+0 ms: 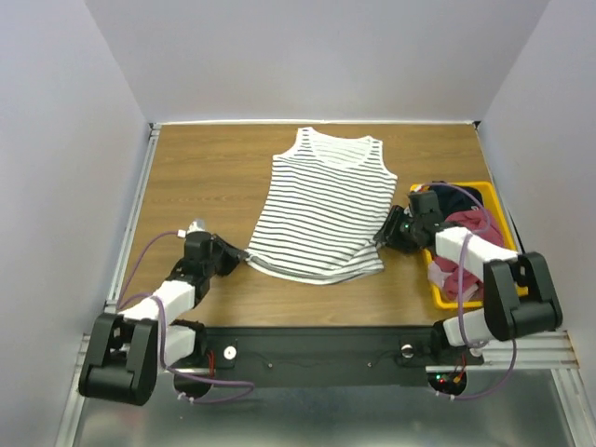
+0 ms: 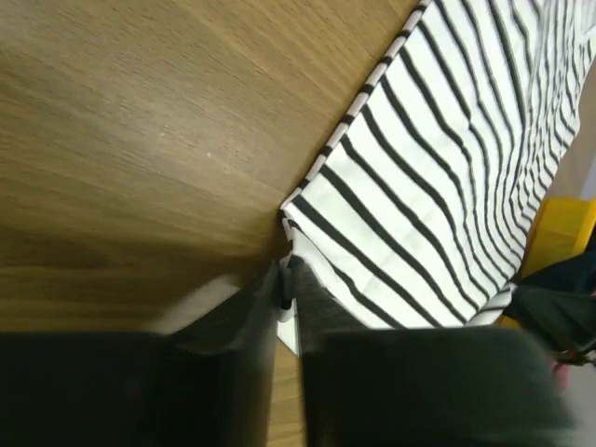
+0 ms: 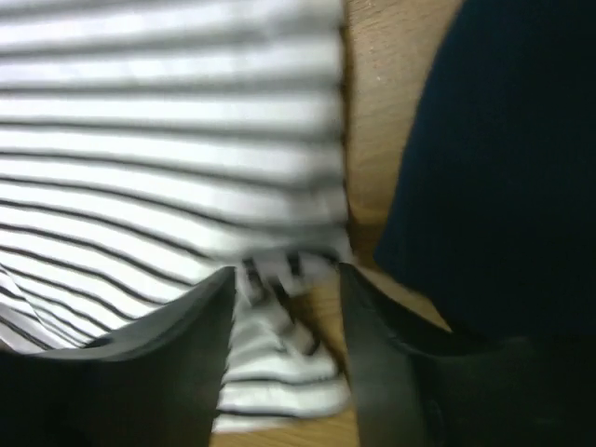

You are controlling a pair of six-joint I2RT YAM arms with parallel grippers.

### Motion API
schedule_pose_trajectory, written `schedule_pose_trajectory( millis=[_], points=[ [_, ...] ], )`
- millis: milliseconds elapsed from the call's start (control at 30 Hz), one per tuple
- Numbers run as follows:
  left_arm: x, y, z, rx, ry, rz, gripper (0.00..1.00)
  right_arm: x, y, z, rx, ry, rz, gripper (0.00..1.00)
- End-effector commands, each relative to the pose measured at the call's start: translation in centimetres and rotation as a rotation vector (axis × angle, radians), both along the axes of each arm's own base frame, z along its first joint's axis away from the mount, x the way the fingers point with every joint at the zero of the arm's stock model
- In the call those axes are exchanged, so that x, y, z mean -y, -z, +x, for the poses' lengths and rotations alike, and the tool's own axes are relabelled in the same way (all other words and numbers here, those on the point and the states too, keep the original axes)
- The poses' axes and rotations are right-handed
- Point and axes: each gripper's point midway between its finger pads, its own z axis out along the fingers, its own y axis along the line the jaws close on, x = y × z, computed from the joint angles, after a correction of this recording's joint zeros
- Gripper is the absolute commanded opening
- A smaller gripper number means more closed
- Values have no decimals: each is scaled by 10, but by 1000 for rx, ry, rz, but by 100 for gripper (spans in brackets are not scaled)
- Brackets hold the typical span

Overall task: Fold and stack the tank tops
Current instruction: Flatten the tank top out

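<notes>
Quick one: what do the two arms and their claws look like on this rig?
The left arm and right arm both have bulky black joint housings joined by white link covers. A purple cable loops along each arm down to its base. The left claw and right claw have plain black fingers with no markings visible.

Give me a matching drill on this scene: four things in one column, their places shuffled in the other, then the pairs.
Things:
1. striped tank top
2. bin
3. left gripper
4. right gripper

Places:
A. at the top's right hem corner
B. spread flat in the middle
C. at the top's left hem corner
D. yellow, at the far right

Pairs: 1-B, 2-D, 3-C, 4-A
</notes>
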Motion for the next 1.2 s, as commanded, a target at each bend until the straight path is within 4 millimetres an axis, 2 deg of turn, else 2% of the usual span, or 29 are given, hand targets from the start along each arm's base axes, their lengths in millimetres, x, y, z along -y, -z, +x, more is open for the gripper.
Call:
schedule_pose_trajectory(
  millis=[0, 67, 133, 167, 233, 267, 300, 333, 367, 400, 433, 467, 500, 533, 567, 600, 633, 667, 700, 733, 767, 800, 867, 900, 933, 967, 1033, 1100, 1167],
  points=[
    [7, -47, 10, 200, 25, -31, 43, 4, -32, -1, 141, 9, -11, 65],
    [4, -60, 5, 230, 8, -20, 55, 5, -47, -5, 178, 14, -13, 67],
    [0, -73, 3, 253, -6, -6, 56, 9, -51, -9, 182, 25, -24, 67],
    [-3, -90, 4, 283, -18, 9, 56, 11, -50, -14, 167, 28, -36, 67],
    [-8, -107, 7, 310, -32, 34, 56, 15, -51, -18, 164, 43, -55, 67],
    [-11, -122, 12, 333, -45, 52, 56, 18, -52, -15, 170, 60, -69, 67],
    [-14, -128, 16, 345, -43, 83, 56, 22, -50, -10, 167, 80, -95, 67],
    [-11, -139, 26, 356, -34, 86, 56, 20, -63, 4, 194, 87, -90, 67],
    [-5, -143, 33, 372, 5, 100, 56, 19, -58, 13, 176, 91, -96, 67],
    [3, -149, 40, 387, 45, 91, 56, 17, -75, 24, 216, 97, -89, 67],
    [14, -151, 46, 389, 92, 83, 54, 15, -63, 36, 182, 97, -101, 67],
    [30, -155, 66, 397, 160, 102, 53, 10, -80, 57, 219, 103, -90, 66],
    [41, -157, 77, 401, 194, 121, 53, 8, -78, 68, 210, 102, -91, 65],
    [60, -156, 83, 397, 252, 143, 53, 7, -75, 77, 202, 108, -97, 65],
    [75, -183, 104, 446, 276, 151, 52, 5, -57, 87, 154, 109, -108, 65],
    [87, -154, 121, 372, 316, 181, 52, 11, -55, 98, 160, 141, -143, 64],
    [96, -150, 133, 361, 348, 215, 51, 11, -68, 117, 196, 162, -151, 63],
    [109, -142, 156, 327, 359, 243, 50, 17, -55, 127, 174, 193, -190, 63],
    [116, -136, 166, 314, 373, 257, 50, 18, -54, 135, 176, 203, -201, 63],
    [126, -151, 181, 339, 388, 257, 50, 17, -65, 152, 196, 219, -208, 63],
    [135, -124, 190, 288, 418, 268, 49, 21, -48, 158, 161, 228, -243, 63],
    [142, -120, 195, 287, 435, 269, 49, 20, -51, 169, 163, 236, -250, 63],
    [156, -112, 211, 279, 468, 265, 49, 25, -42, 177, 147, 256, -276, 61],
    [161, -109, 214, 279, 484, 261, 49, 28, -31, 179, 127, 267, -303, 60],
    [165, -105, 217, 273, 499, 256, 49, 29, -28, 181, 124, 269, -311, 60],
    [170, -95, 223, 256, 514, 252, 49, 28, -31, 189, 137, 265, -316, 60],
    [175, -84, 227, 232, 524, 241, 49, 28, -15, 193, 108, 253, -332, 60],
    [180, -66, 231, 197, 532, 224, 48, 26, -15, 203, 113, 248, -337, 60],
    [184, -54, 237, 179, 530, 217, 48, 21, -4, 209, 99, 228, -334, 59]
  ],
)
